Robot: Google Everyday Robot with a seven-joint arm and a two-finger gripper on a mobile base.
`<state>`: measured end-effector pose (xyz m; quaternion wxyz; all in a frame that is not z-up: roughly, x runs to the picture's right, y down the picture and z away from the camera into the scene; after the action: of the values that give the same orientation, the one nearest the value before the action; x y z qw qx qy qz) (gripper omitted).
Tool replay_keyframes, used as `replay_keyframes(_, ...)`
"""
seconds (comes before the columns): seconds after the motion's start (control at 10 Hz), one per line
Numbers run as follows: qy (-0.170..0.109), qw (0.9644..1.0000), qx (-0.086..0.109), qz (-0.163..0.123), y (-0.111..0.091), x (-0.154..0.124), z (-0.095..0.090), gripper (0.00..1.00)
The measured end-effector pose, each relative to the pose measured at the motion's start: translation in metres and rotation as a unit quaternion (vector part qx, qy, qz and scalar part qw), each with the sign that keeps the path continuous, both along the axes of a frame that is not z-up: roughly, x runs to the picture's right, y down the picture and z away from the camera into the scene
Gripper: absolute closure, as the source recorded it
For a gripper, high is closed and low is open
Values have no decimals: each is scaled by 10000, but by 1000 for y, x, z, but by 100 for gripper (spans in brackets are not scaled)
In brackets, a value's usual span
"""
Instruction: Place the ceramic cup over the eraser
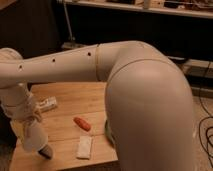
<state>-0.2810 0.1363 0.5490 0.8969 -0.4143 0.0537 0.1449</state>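
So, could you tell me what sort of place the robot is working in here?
Probably a lab or workshop. A small wooden table stands before dark shelving, and cables trail over the floor at right. The end effector is raised over the table's front left corner, at the cup and eraser.

Wooden table under jaws: eraser, white pad, orange item.

We see the gripper hidden around the ceramic cup; the eraser peeks out at its five o'clock, and the arm mostly covers the green bowl.
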Motion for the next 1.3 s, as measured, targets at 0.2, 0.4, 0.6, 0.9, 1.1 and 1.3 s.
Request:
replay_keyframes(0.2, -150, 9998, 120, 38, -1, 10, 4, 88)
replay_keyframes(0.4, -484, 9986, 215, 16, 3, 7, 6, 88)
replay_keyframes(0.6, -584, 9980, 241, 1, 7, 6, 12, 88)
replay_keyframes(0.9, -616, 9979, 214, -66, 13, 6, 19, 88)
replay_keyframes(1.1, -623, 9978, 188, -81, 18, 6, 22, 88)
replay_keyframes(1.3, -621, 9979, 154, -95, 26, 4, 23, 88)
